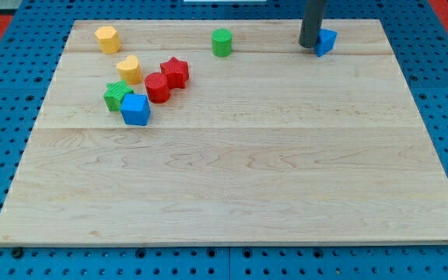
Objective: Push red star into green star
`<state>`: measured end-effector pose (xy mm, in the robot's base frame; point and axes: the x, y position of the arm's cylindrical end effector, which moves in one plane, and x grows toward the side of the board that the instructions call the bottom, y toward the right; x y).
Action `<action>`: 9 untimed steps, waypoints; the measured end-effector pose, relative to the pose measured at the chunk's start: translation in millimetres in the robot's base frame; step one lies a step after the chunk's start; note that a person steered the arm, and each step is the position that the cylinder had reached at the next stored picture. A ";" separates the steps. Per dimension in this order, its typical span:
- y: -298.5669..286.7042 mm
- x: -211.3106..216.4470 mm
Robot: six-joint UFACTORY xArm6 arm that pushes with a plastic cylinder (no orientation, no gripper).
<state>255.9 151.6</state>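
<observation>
The red star [175, 71] lies at the view's upper left, touching a red round block [157, 87] on its lower left. The green star [117, 96] sits further left, partly behind a blue block [135, 110] that touches it. My tip [309, 44] is far off at the view's top right, right beside a blue block [327, 40] and well away from both stars.
A yellow heart-like block [130, 68] sits just above the green star. A yellow hexagonal block [107, 38] is at the top left. A green cylinder [222, 42] stands at top centre. The wooden board [239, 187] ends in a blue pegboard surround.
</observation>
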 end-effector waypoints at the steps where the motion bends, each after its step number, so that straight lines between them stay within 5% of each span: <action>1: -15.0 2.1; 4: -33.3 16.8; 9: -241.3 60.0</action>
<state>316.0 -89.7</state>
